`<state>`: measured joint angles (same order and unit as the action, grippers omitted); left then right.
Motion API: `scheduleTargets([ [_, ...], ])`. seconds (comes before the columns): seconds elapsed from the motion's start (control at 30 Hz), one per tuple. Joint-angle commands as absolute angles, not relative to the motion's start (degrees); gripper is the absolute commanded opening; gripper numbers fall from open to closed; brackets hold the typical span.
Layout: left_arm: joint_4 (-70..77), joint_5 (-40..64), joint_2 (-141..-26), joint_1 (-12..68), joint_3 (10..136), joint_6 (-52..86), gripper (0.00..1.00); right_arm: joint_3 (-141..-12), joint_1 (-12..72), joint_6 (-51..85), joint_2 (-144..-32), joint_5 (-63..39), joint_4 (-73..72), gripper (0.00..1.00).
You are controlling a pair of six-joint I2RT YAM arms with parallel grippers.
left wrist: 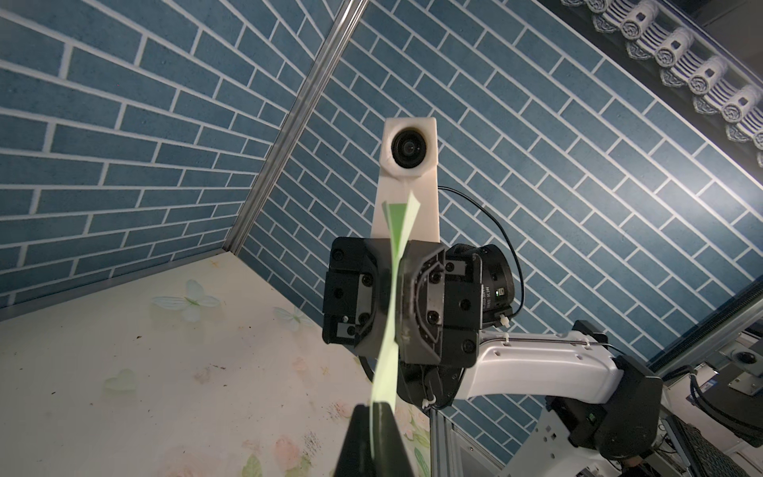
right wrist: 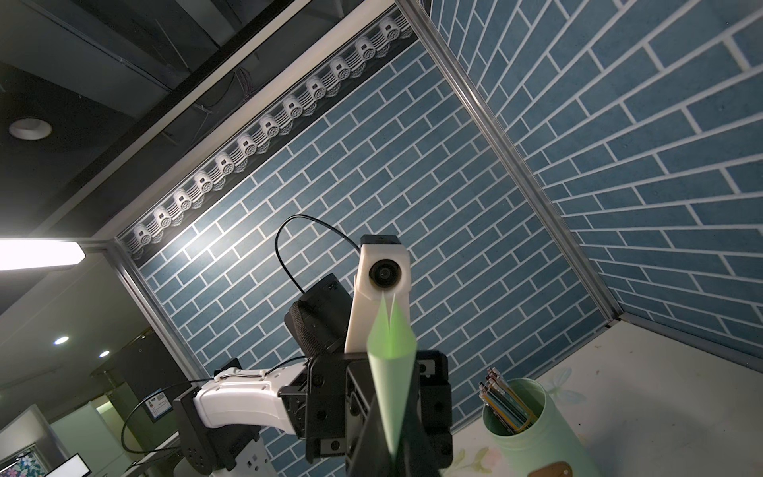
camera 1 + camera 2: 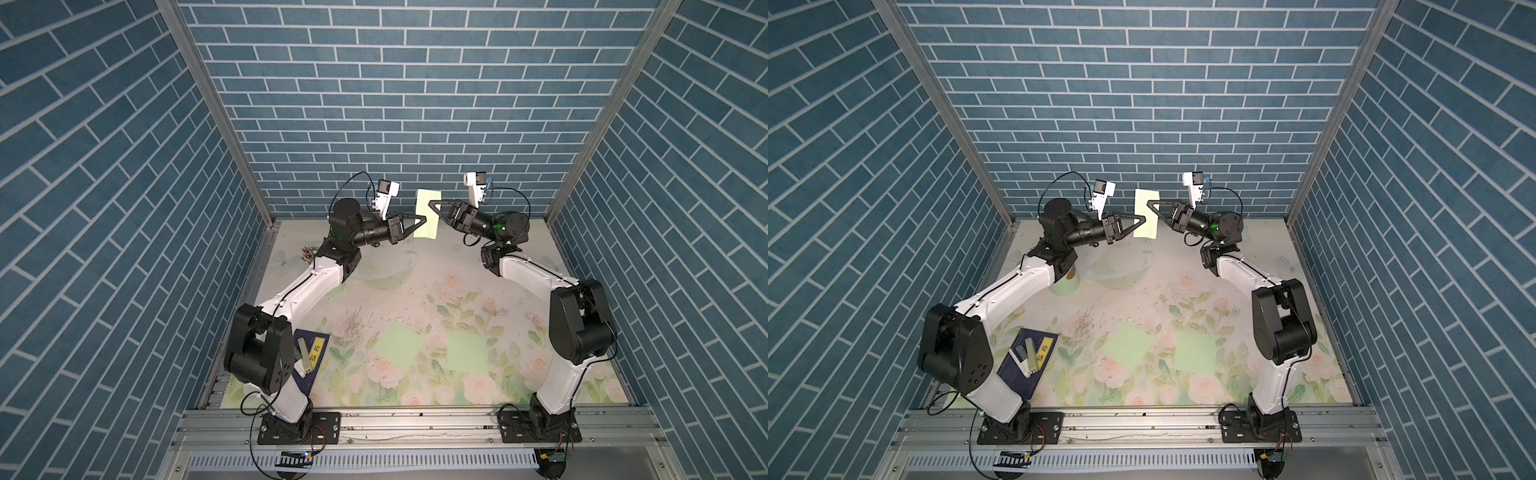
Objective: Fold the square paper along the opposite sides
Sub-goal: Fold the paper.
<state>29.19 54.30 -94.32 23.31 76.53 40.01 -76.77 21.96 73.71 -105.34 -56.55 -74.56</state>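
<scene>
You have plenty of open air around the work: both arms hold the folded green paper (image 3: 427,214) well above the floral desk (image 3: 415,291), near the back brick wall (image 3: 399,104), and nothing stands under or beside it. The left end effector (image 3: 423,219) is closed on one side edge of the paper, and the right end effector (image 3: 432,203) is closed on the opposite side a little higher, so the sheet hangs pinched between them. The biggest risk, in my judgement, is tearing: if you pull the arms apart or twist them against each other, thin paper held at two points has no slack. Next, the two tips sit very close together, so any inward move could knock them into each other. The left wrist view shows the paper (image 1: 390,314) twisting along its length, and the right wrist view shows its two layers (image 2: 390,351) splaying apart at the far end, so the edges may not line up and a crease pressed now could set crooked. Releasing either grip could let the fold spring open.
</scene>
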Motion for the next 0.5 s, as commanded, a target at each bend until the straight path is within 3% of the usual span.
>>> scheduleTargets([
  [0.0, 28.95, 54.75, -92.68, 23.0, 75.41, 38.89, 0.0, -78.43, 21.27, 74.29, -105.21, -55.95, -76.35, 0.14],
  [0.1, 28.77, 54.74, -92.55, 22.97, 75.23, 38.86, 0.0, -79.13, 21.01, 73.94, -105.38, -55.38, -75.49, 0.33],
  [0.2, 27.95, 54.54, -92.34, 22.98, 75.26, 38.2, 0.0, -80.16, 20.83, 73.83, -105.89, -55.2, -74.9, 0.38],
  [0.27, 27.1, 54.32, -92.01, 23.03, 75.28, 37.56, 0.0, -80.74, 20.83, 73.92, -106.17, -55.22, -74.68, 0.37],
  [0.47, 25.58, 53.88, -91.33, 22.97, 74.88, 36.18, 0.0, -80.6, 20.48, 73.83, -105.84, -55.2, -74.09, 0.14],
])
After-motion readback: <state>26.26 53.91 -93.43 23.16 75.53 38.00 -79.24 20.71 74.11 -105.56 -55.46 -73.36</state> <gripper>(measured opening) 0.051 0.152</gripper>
